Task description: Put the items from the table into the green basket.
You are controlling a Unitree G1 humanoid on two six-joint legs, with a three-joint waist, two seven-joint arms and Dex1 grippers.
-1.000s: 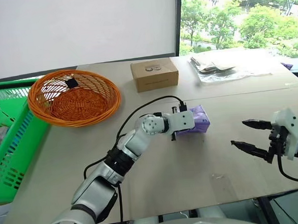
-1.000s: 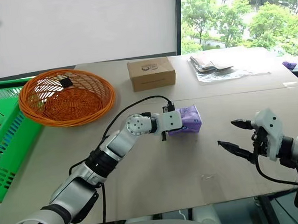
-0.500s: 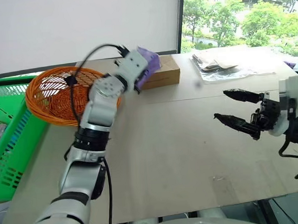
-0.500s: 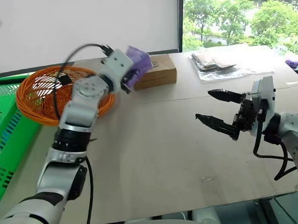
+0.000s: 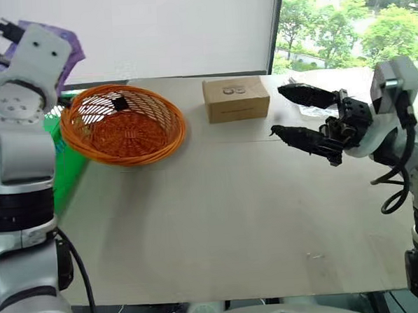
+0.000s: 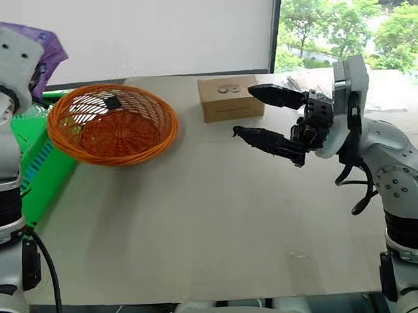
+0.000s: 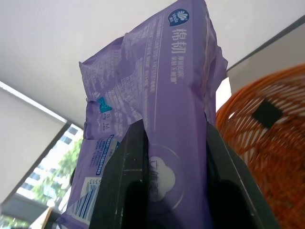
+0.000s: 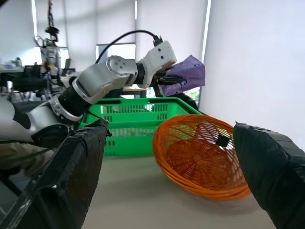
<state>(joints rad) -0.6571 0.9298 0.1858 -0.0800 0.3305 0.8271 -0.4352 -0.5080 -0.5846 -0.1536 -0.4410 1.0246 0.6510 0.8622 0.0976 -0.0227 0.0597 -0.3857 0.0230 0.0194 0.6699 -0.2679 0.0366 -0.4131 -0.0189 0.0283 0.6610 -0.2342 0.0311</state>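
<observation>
With the left gripper [image 8: 167, 80] clamped on the purple tissue pack [image 7: 152, 105] high above the green basket [image 8: 138, 121], best lower it inside before releasing, right gripper [image 5: 301, 116] open and empty.

Tissue pack is off the table now

Left hand [image 8: 164, 78] swung the tissue pack [image 7: 143, 114] from mid-table up and out left, over the green basket [image 8: 138, 121]. Right hand [image 6: 263, 115] rose too and turned left, fingers still spread, toward the box [image 5: 236, 99].

Wicker basket [image 5: 123, 124] sits on table [image 5: 226, 219], cardboard box [image 5: 236, 99] right.
</observation>
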